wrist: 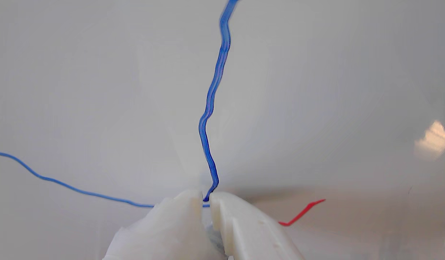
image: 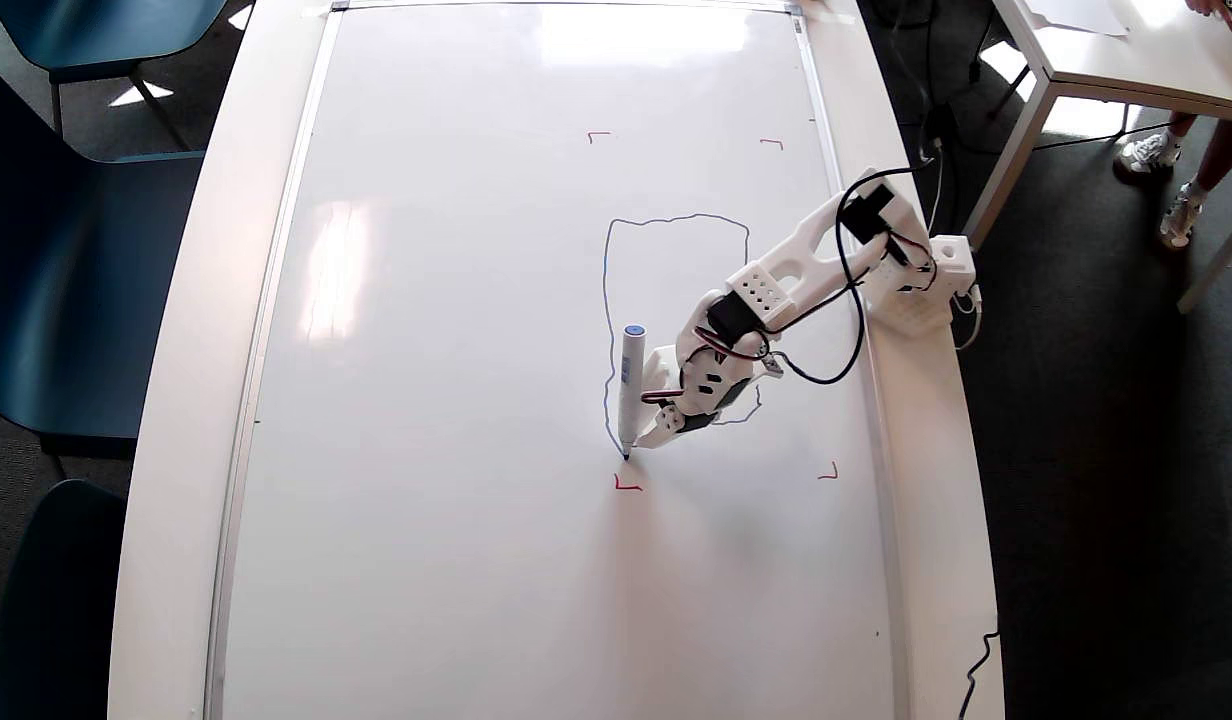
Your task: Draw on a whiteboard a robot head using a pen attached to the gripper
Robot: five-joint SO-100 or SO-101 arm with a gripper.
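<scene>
In the overhead view the whiteboard point(image: 456, 400) lies flat, filling the long white table. The robot head point(image: 606, 300) is a wobbly dark-blue outline: a left side, a top and a right side, with a short stroke showing under the arm. The pen point(image: 631, 385), white with a blue end cap, sits along the left of the gripper point(image: 661, 432), its tip touching the board at the outline's lower left end, just above a red corner mark point(image: 628, 485). In the wrist view the gripper point(wrist: 207, 198) has its white fingertips point(wrist: 226, 206) almost together where the blue line point(wrist: 211, 97) ends.
Three more red corner marks point(image: 773, 143) frame the drawing area. The arm's base point(image: 926, 285) stands on the table's right rim with a black cable point(image: 856, 340) looping over the board. Blue chairs point(image: 66, 250) stand at the left; a small white table point(image: 1126, 60) and a person's feet are top right.
</scene>
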